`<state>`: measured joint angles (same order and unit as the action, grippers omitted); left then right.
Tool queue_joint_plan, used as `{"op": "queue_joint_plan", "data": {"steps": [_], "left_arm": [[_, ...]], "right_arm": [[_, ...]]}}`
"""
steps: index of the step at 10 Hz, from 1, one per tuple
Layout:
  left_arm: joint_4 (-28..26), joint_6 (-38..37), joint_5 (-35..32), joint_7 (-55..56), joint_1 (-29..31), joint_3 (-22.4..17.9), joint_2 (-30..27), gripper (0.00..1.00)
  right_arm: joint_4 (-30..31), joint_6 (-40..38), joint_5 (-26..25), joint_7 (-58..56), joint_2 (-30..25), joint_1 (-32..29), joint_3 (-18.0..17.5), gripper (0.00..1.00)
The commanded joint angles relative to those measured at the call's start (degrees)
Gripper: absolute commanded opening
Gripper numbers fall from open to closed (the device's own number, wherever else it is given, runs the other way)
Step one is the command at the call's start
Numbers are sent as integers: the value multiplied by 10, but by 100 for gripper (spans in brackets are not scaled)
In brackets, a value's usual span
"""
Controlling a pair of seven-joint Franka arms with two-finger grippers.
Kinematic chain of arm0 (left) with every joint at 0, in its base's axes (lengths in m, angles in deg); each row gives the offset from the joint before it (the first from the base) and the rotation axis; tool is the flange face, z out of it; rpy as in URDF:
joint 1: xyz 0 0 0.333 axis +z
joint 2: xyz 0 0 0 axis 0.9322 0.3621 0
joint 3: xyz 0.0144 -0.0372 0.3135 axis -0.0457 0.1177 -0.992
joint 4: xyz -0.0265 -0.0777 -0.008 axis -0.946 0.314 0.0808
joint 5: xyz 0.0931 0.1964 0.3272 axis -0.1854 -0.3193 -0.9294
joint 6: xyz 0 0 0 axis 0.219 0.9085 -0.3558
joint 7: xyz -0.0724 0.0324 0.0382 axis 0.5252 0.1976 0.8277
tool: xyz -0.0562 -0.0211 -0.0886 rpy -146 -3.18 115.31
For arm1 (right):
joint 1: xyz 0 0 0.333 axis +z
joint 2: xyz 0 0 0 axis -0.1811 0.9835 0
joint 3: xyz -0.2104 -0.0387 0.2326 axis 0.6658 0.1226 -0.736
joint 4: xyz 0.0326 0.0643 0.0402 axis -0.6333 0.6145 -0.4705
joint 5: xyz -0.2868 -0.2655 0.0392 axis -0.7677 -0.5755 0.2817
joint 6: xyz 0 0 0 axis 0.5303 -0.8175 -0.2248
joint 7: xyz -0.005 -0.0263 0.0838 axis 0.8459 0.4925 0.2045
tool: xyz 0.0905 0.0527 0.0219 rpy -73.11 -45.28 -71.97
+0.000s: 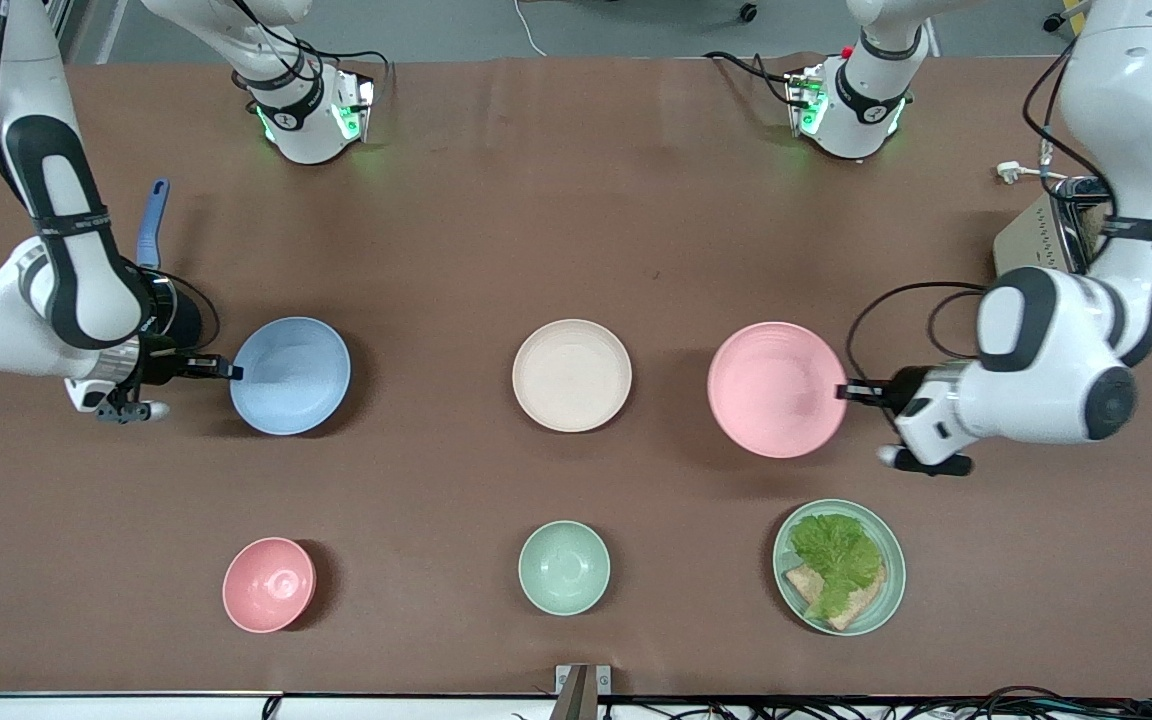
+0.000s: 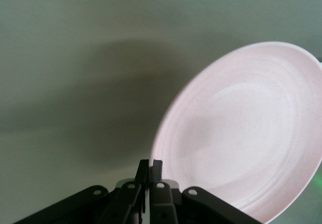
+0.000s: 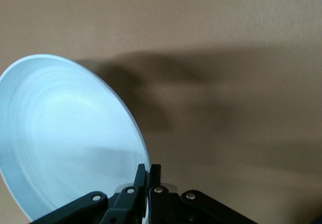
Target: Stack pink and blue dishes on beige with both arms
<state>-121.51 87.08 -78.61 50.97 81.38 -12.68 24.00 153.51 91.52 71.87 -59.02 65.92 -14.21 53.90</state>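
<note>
The beige plate (image 1: 572,375) lies flat at the table's middle with nothing on it. My left gripper (image 1: 842,391) is shut on the rim of the pink plate (image 1: 776,389), which it holds tilted well above the table toward the left arm's end; in the left wrist view its fingers pinch the pink plate (image 2: 246,133) at the gripper (image 2: 150,166). My right gripper (image 1: 233,371) is shut on the rim of the blue plate (image 1: 290,375), lifted and tilted toward the right arm's end. The right wrist view has the blue plate (image 3: 65,133) clamped at the gripper (image 3: 149,169).
Nearer the camera stand a small deep pink bowl (image 1: 269,584), a small green bowl (image 1: 564,567) and a green plate with lettuce and bread (image 1: 839,566). A blue-handled utensil (image 1: 152,222) lies by the right arm. A toaster (image 1: 1046,235) sits at the left arm's end.
</note>
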Motion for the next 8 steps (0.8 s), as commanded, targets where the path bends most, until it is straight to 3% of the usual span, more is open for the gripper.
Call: {"op": "queue_joint_plan", "data": {"steps": [1,4,8], "left_arm": [[-12,42,-51,116,-78,-3,13,0],[-12,110,-126,271,-179,-3,40,1],[-9,148,-136,348,-256,-4,64,1]], "right_arm": [[-88,-109,-28,45,-10,6,22,1],[-154,-164,-61,183,-29,37,1,1],[-151,-122,-115,369,-51,40,-141,1]]}}
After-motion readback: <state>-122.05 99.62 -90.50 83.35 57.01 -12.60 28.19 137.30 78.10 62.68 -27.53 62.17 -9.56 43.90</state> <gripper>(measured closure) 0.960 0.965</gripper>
